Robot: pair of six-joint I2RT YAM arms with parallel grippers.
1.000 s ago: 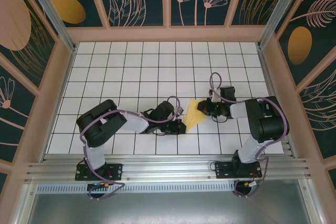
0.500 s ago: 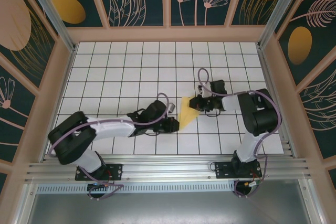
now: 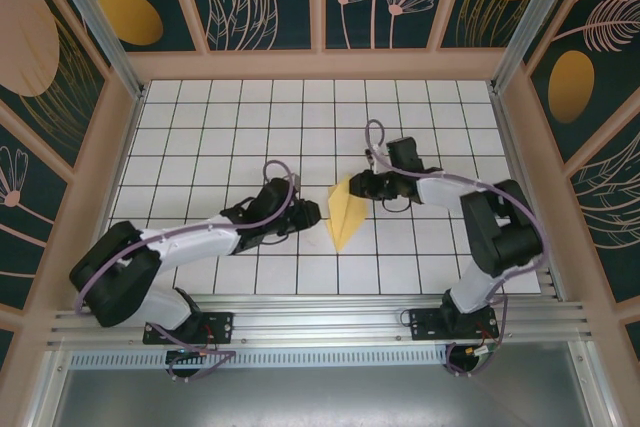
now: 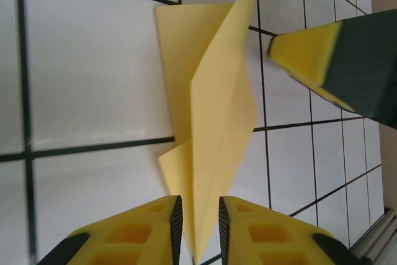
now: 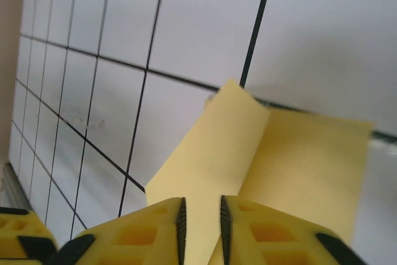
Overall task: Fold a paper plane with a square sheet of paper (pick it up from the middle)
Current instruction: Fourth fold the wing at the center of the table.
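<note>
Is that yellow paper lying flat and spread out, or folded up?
Folded: the yellow paper is a narrow pointed dart with a raised centre crease and layered flaps.

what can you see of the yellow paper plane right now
The paper plane is thin, plain yellow paper with no marks, folded into a narrow kite-like dart with a sharp central ridge and overlapping flaps. It sits on the white grid table between the two arms, its slim point toward the near edge. No edge runs into the narrow gap of the left tool or that of the right tool; both gaps look wider than the paper.
</note>
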